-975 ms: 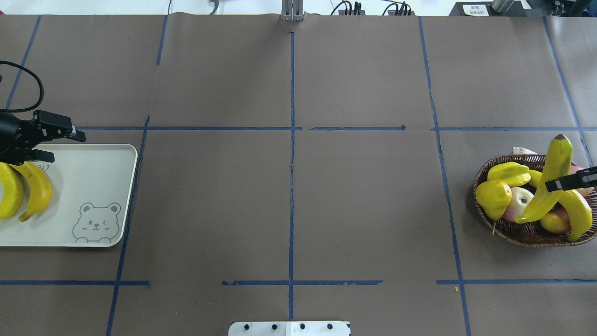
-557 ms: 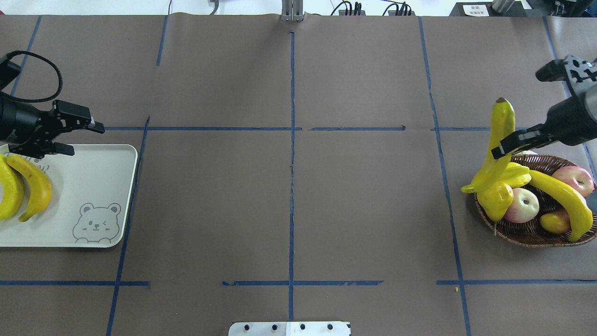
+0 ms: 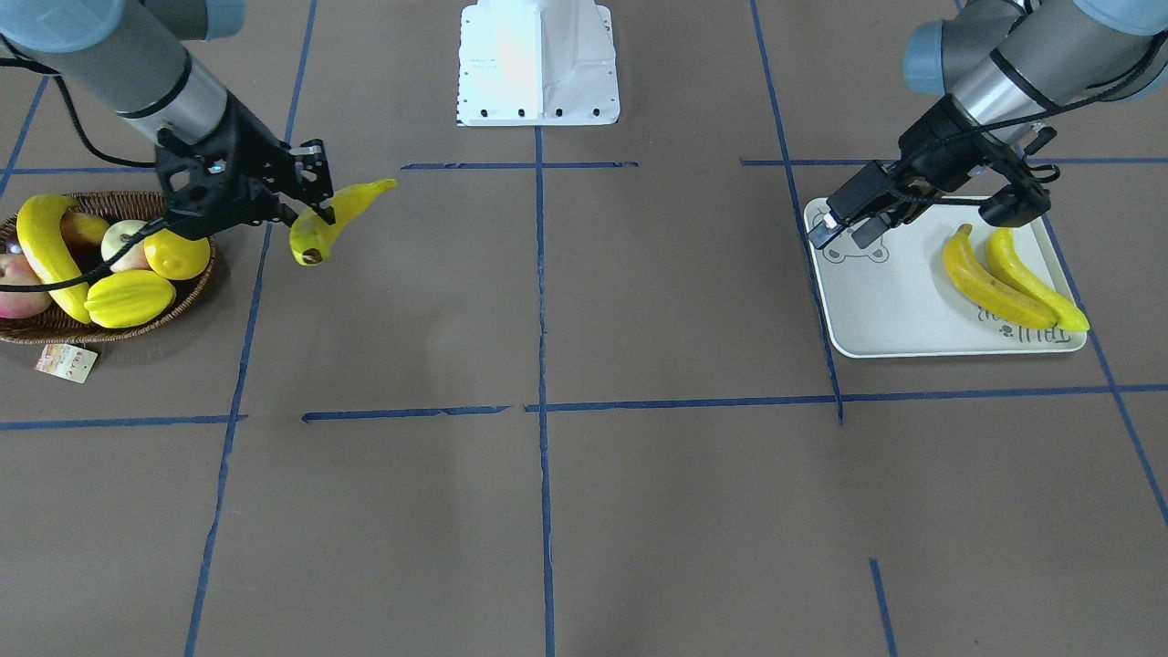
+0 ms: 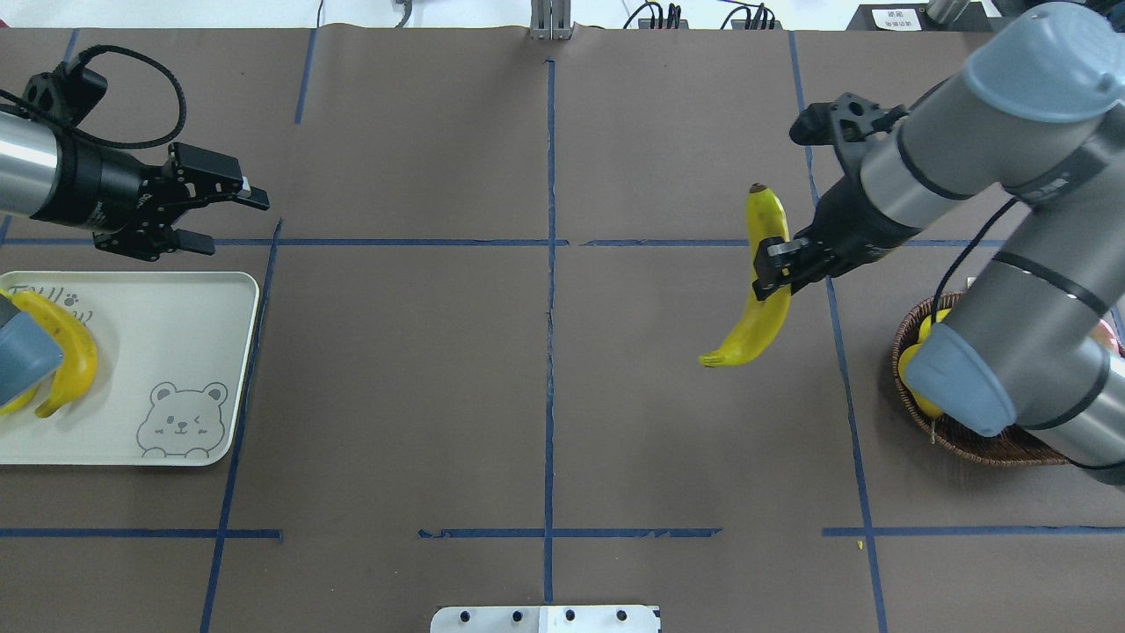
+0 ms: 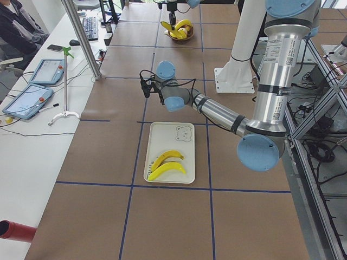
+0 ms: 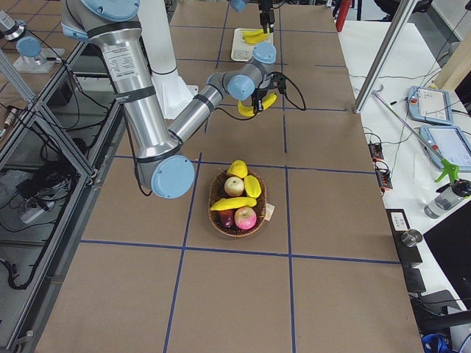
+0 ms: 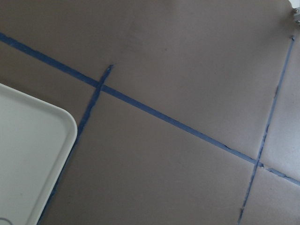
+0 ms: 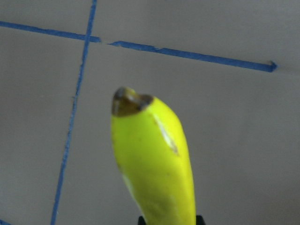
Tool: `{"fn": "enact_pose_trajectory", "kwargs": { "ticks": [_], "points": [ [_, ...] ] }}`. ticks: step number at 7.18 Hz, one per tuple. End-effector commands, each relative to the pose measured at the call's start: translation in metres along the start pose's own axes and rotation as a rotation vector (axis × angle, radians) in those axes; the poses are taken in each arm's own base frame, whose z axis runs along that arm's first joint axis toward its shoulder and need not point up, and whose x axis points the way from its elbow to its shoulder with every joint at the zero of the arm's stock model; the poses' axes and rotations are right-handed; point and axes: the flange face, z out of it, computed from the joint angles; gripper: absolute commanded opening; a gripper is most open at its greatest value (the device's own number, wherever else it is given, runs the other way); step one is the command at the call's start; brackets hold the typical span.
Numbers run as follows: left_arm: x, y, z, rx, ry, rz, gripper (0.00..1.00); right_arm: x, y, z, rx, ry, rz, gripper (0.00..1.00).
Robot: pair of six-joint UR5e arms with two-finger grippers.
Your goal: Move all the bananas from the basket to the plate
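Note:
My right gripper (image 4: 773,268) is shut on a yellow banana (image 4: 763,303) at its middle and holds it in the air, left of the wicker basket (image 4: 967,440); the banana also shows in the front view (image 3: 345,212) and the right wrist view (image 8: 154,173). One banana (image 3: 46,246) lies in the basket (image 3: 36,333). Two bananas (image 3: 990,283) (image 3: 1036,278) lie side by side on the off-white bear plate (image 3: 894,310). My left gripper (image 4: 230,222) is open and empty, just beyond the plate's (image 4: 158,352) far right corner.
The basket also holds a starfruit (image 3: 128,298), a yellow round fruit (image 3: 178,255) and apples (image 3: 14,274). A paper tag (image 3: 66,362) lies by the basket. Blue tape lines cross the brown table. The robot base (image 3: 538,64) stands at the table's near edge.
My right gripper lifted the banana out of the basket and carried it left toward the table's middle. My left gripper moved from the plate's far edge, farther forward and to the right, staying open.

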Motion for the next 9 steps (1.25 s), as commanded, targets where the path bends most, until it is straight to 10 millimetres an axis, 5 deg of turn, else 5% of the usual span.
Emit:
{"fn": "enact_pose_trajectory", "kwargs": {
  "ticks": [1,3,4,9],
  "points": [
    [0.065,0.03,0.017,-0.054,0.099,0.192,0.99,-0.071,-0.019,0.024,-0.027,-0.035,0.061,0.0],
    [0.101,0.087,0.055,-0.156,0.175,0.464,0.99,-0.107,-0.048,0.031,-0.025,-0.049,0.092,0.0],
    [0.098,0.106,0.07,-0.189,0.209,0.652,0.98,-0.117,-0.053,0.029,-0.026,-0.058,0.087,0.0],
    [0.099,0.14,0.099,-0.304,0.267,0.923,0.98,-0.172,-0.055,0.032,-0.065,-0.102,0.124,0.01]
  ]
}}
